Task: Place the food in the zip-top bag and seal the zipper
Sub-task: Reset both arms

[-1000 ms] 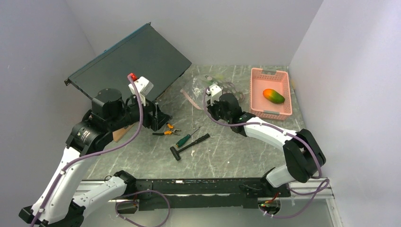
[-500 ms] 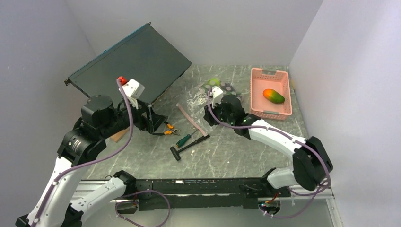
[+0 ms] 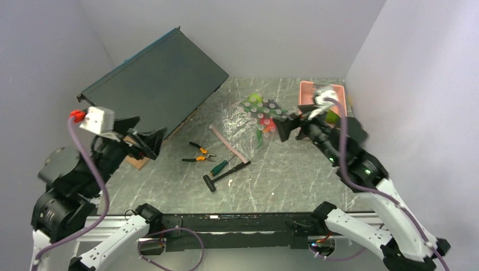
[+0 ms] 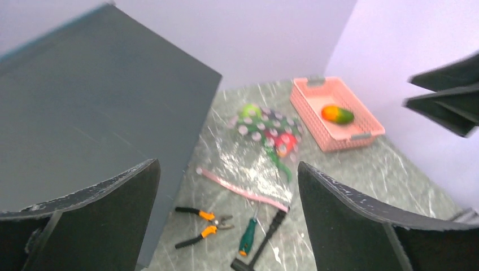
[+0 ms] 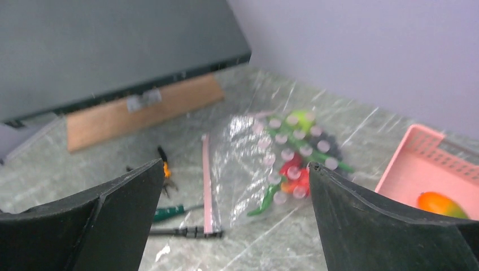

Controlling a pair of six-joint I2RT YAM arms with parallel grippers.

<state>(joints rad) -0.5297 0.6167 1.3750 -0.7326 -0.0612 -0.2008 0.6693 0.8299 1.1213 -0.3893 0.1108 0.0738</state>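
The zip-top bag (image 3: 244, 121) lies flat on the marble table, clear and crinkly. Its zipper (image 3: 229, 144) runs as a pink strip along the near-left edge. Food sits in the bag's far end: a green apple (image 3: 256, 97), a dark grape bunch (image 3: 266, 109), red pieces (image 3: 270, 125) and a green stalk (image 3: 260, 137). The orange-green mango (image 4: 338, 114) lies in the pink basket (image 4: 316, 110). My left gripper (image 3: 144, 134) hangs open at the left, well off the bag (image 4: 257, 164). My right gripper (image 3: 287, 125) is open, raised beside the basket, above the bag (image 5: 237, 152).
A big dark panel (image 3: 158, 73) leans across the back left, with a wooden block (image 3: 135, 161) at its foot. Orange-handled pliers (image 3: 197, 153), a green-handled screwdriver (image 3: 221, 166) and a black tool (image 3: 226, 175) lie just in front of the zipper (image 4: 240, 189).
The right gripper opened, let go of the bag and rose back toward the basket. The left arm drew back to the left. The bag now lies spread flat.
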